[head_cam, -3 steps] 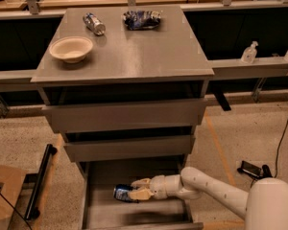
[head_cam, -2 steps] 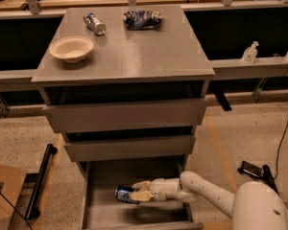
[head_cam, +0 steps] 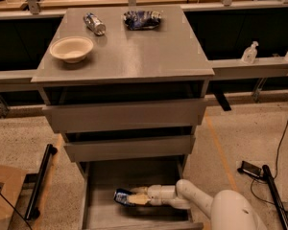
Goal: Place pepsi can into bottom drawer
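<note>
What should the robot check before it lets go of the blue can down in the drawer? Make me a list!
1. The bottom grey drawer is pulled open: ok.
2. The dark blue soda can is inside that drawer, lying on its side: ok.
3. The tool is down in the drawer, opening around the can's right end: ok.
4. The can is resting on the drawer floor, not held above it: cannot tell.
5. The shallower grey drawer just above sits further back, leaving the arm a way out: ok.
</note>
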Robot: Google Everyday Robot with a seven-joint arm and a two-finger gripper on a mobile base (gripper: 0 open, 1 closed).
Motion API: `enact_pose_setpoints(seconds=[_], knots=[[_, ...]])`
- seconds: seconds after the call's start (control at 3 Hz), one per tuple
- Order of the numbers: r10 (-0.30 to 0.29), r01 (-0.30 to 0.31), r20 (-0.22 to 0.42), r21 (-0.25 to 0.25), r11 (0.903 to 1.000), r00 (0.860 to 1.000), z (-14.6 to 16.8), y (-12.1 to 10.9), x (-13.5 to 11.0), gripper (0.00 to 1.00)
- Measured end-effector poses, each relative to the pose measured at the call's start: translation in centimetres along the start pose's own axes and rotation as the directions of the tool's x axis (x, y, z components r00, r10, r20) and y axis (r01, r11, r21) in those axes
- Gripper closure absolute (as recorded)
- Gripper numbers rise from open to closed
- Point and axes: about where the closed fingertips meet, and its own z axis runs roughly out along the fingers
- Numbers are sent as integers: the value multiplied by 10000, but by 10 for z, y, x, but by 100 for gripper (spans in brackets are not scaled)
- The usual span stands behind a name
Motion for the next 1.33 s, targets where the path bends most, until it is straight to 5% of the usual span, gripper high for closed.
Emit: enact_pose_setpoints(seconds=[0.33, 0.67, 1.0, 1.33], knots=[[646, -646, 21, -101, 9979, 9979, 13, -9, 28, 36], [631, -631, -33, -24, 9980, 9980, 13, -7, 33, 13], [-27, 27, -71, -22, 10000, 10000, 12, 15, 12, 0], [-980, 978, -111, -156, 9951, 9951, 16, 39, -21, 0]])
